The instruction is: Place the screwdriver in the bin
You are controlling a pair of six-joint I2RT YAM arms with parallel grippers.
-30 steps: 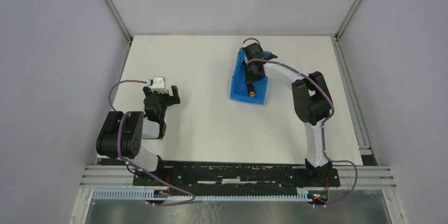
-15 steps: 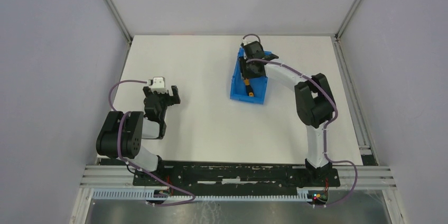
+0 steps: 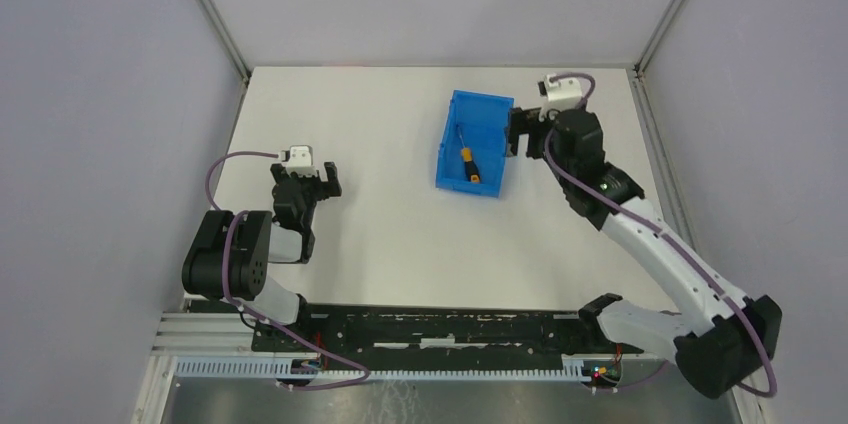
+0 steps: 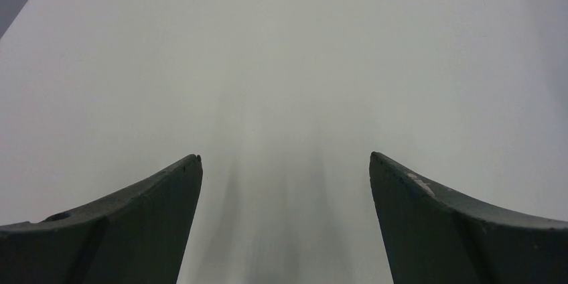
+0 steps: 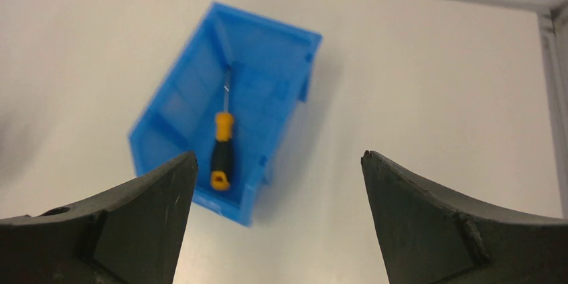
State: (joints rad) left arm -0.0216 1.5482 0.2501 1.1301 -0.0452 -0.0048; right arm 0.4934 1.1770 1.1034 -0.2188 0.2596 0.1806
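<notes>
The blue bin (image 3: 480,102) stands on the white table, right of centre toward the back. The screwdriver (image 3: 467,165), orange and black, lies loose on the bin's floor with its handle toward the near wall. My right gripper (image 3: 524,134) hovers just right of the bin, open and holding nothing. In the right wrist view the bin (image 5: 268,56) and the screwdriver (image 5: 223,150) lie below and ahead, left of the right gripper (image 5: 279,155), whose jaws stand wide apart. My left gripper (image 3: 318,184) is open at the left; in its wrist view the left gripper (image 4: 285,155) shows only bare table.
Grey walls enclose the white table (image 3: 380,234) on three sides, with metal corner posts at the back. A rail (image 3: 450,339) along the near edge carries both arm bases. The right arm's elbow is raised high over the near right corner.
My right gripper opened and let go of the screwdriver, which now lies in the bin. The right arm then swung back from above the bin to its right side. The left arm stayed still.
</notes>
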